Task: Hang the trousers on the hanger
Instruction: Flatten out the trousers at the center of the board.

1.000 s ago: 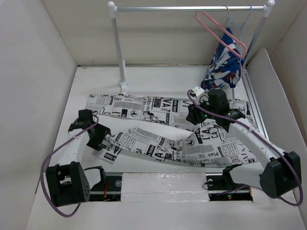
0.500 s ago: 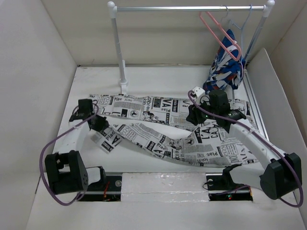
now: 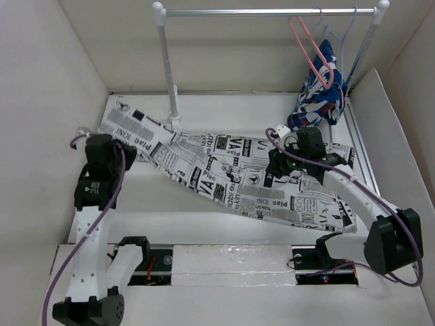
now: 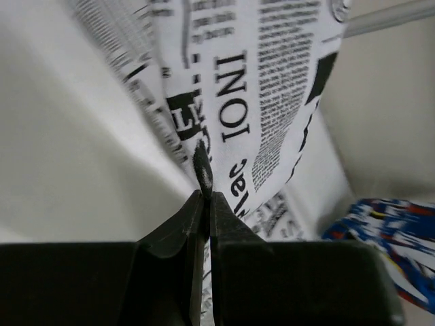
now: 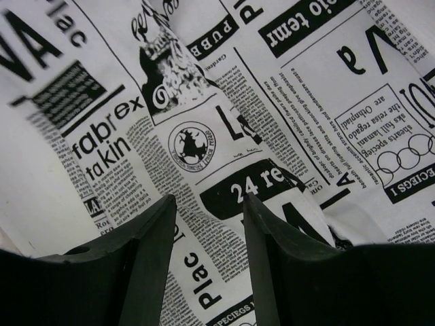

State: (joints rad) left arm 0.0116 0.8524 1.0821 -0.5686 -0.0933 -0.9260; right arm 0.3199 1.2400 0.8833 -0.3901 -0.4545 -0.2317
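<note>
— Where are the trousers [image 3: 231, 183]?

— Stretched slantwise across the white table [image 3: 204, 109], from the far left, near the foot of the rack's post, down to the near right. The waist end lies flat on the right. The leg end on the left looks raised off the surface.

— What has that end?

— The left gripper [image 4: 205, 193]. In its wrist view the two black fingers are pressed together with a fold of the newsprint cloth pinched between their tips, and the fabric fans out above them.

— And the right gripper [image 5: 209, 204]?

— Its fingers [image 5: 153, 251] stand apart over the printed cloth at the waist end, with nothing between them. I can't tell whether the tips touch the fabric.

— The hanger [image 3: 302, 46]?

— The pink one hangs by its hook from the rail [image 3: 272, 11] at the far right, tilted, well apart from the trousers. A pale blue hanger [image 3: 343, 37] hangs just beside it, and a blue, white and red garment [image 3: 319, 95] hangs bunched below them
</note>
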